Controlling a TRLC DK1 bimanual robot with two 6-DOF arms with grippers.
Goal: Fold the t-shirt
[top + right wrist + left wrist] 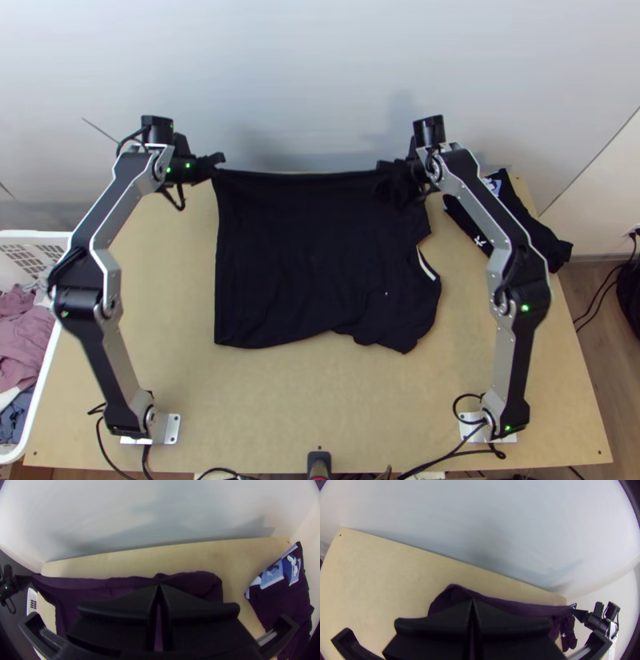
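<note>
- the black cloth t-shirt (308,264) lay sideways on the light wooden counter (320,408), with its bottom hem at the left and its neck at the right.
- the left black gripper (216,164) had its jaws pinched closed on the far corner by the hem.
- the right black gripper (387,172) had its jaws closed on the far edge too, near the shoulder end.
- the edge between them was pulled quite straight, and the near part lay mostly flat.
- the step in hand looked like folding the far side over to the near side.
- to do that well, both arms had to move together, at the same speed and height.
- it was best to keep the edge snug but not yank it, or the cloth could slip out.
- the loose bit past the right jaws could tuck under, so it needed a gentle lay-down.
- the dark clothes pile (556,250) sat close by, so swinging wide was risky.
</note>
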